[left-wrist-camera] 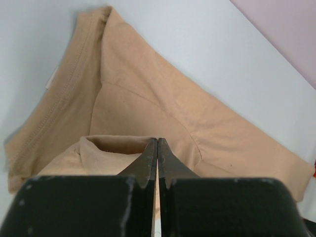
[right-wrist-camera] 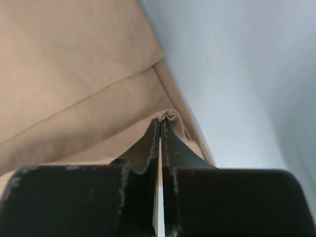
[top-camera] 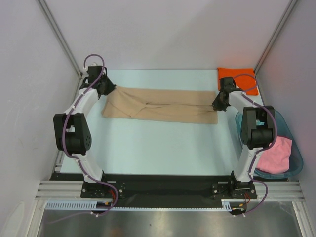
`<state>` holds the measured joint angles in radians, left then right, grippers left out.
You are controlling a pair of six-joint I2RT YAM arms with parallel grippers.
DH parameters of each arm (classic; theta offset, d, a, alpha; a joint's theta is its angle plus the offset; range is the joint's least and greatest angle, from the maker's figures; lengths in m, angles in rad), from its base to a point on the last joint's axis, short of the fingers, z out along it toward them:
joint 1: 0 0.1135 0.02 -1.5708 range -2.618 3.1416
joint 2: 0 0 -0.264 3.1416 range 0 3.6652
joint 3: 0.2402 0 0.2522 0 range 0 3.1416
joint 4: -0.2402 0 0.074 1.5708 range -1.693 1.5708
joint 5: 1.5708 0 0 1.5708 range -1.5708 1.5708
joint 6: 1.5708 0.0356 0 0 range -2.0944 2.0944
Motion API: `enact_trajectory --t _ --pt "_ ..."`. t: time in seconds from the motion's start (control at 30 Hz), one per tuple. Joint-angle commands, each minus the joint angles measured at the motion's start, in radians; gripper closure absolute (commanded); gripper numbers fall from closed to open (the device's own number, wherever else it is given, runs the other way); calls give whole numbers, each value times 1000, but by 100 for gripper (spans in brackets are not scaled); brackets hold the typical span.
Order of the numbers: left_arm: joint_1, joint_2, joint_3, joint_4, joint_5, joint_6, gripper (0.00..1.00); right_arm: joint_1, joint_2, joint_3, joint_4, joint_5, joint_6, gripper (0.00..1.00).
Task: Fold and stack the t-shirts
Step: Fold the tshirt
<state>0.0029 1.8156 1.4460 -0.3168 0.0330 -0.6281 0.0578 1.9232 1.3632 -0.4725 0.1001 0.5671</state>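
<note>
Tan t-shirt [top-camera: 158,106], folded narrow, long axis left to right, left gripper [top-camera: 109,90] pinched closed on left end, right gripper [top-camera: 217,106] likewise on right end

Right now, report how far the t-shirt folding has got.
Done, apparently: the bright orange cloth tee lies folded in the far right corner. In hand: the tan cloth tee, folded lengthwise, is stretched across the table, with the left jaws and right jaws shut on its ends. Left: the pink cloth tee sits crumpled in the translucent teal plastic tub, and nothing is stacked yet.
</note>
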Motion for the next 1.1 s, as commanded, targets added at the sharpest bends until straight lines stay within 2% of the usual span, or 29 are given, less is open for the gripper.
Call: enact_trajectory --t 0.0,0.6,0.67,0.73,0.77,0.8,0.83,0.87,0.9,0.97,1.03,1.07 --pt "28 19 54 16 4 1 100 -10 20 43 17 10 -9 100" --pt "39 76 56 12 16 2 99 -15 80 94 37 -25 -9 100" --pt "37 77 56 12 10 19 92 -13 83 100 41 -33 -19 100" --pt "37 68 57 10 -19 59 77 -13 83 119 41 -22 -67 87" --pt "37 61 59 7 -31 76 69 -13 79 126 38 -14 -93 73" --pt "37 47 60 -5 -100 86 56 -12 70 128 41 13 -133 67" --pt "39 28 57 -21 -120 90 50 2 57 129 41 39 -154 63" --pt "39 -19 36 -19 -128 93 42 14 25 135 38 71 -171 55" --pt "37 -44 22 -13 -130 91 39 28 10 139 32 120 -185 52" --pt "31 -106 -18 -4 -79 93 37 72 -45 136 31 116 -211 48" --pt "19 -131 -56 16 14 90 38 126 -72 120 46 32 -188 47" --pt "16 -139 -99 28 63 90 43 143 -81 106 69 -8 -173 47"
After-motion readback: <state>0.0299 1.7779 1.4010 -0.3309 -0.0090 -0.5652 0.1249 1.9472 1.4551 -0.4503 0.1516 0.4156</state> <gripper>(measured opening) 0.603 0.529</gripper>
